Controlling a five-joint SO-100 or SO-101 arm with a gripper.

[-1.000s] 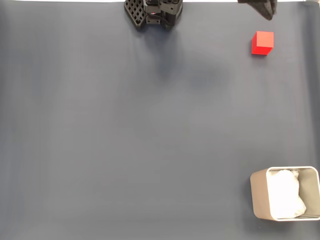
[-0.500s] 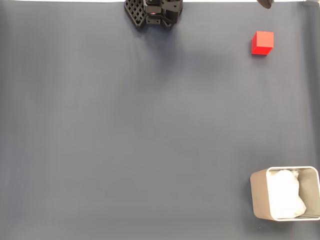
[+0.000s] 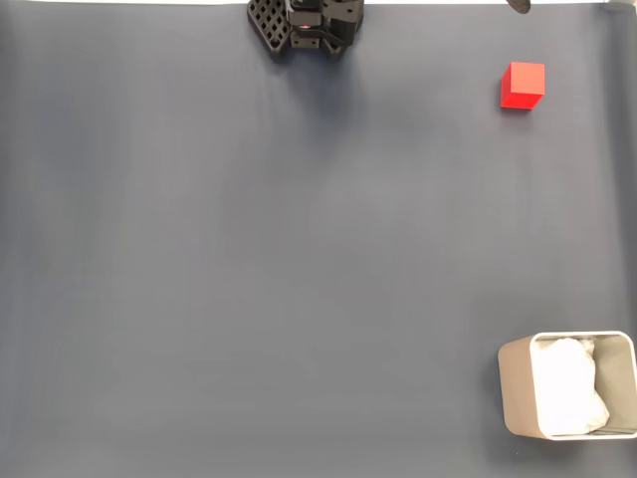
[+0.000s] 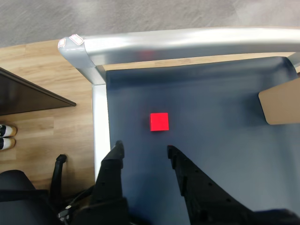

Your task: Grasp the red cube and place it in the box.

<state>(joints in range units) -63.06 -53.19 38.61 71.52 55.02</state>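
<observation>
The red cube [image 3: 522,85] rests on the dark grey mat near the top right of the fixed view, far from the box [image 3: 513,383] at the bottom right, which has white paper inside. In the wrist view the cube [image 4: 159,122] lies just ahead of my gripper [image 4: 145,151]. The gripper is open, held above the mat, and has nothing between its black fingers [image 4: 116,152]. A beige corner of the box [image 4: 281,101] shows at the right edge. A dark bit of the arm [image 3: 518,5] pokes in at the top edge above the cube.
The arm's black base [image 3: 304,25] stands at the top middle of the mat. In the wrist view a silver table rail [image 4: 187,44] borders the mat beyond the cube and on its left. Wooden floor and a black chair [image 4: 18,192] lie past that edge.
The gripper has drawn back towards the top edge of the fixed view, so much less of it shows. The cube and the box have not moved.
</observation>
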